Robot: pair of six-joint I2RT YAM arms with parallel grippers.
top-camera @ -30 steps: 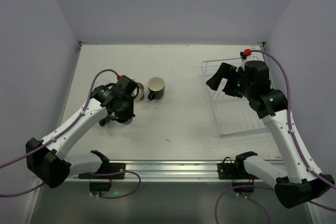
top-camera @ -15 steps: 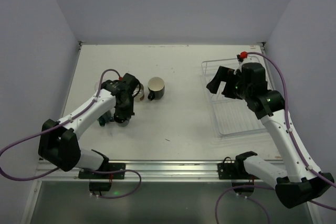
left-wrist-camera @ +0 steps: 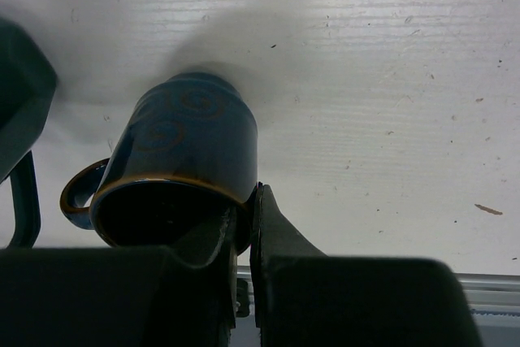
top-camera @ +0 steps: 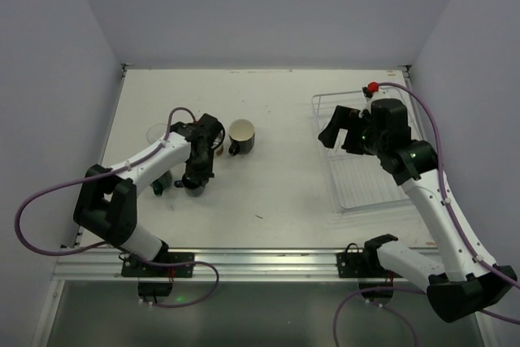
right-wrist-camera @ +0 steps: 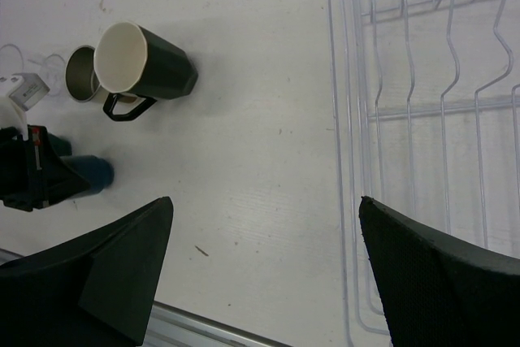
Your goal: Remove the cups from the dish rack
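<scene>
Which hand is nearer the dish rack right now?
Right. The right hand hangs open over the left side of the dish rack; the left hand is across the table, shut on the rim of a blue mug.

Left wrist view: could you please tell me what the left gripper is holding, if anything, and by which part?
The left gripper holds the dark blue mug, pinching its rim wall on the side opposite the handle.
</scene>
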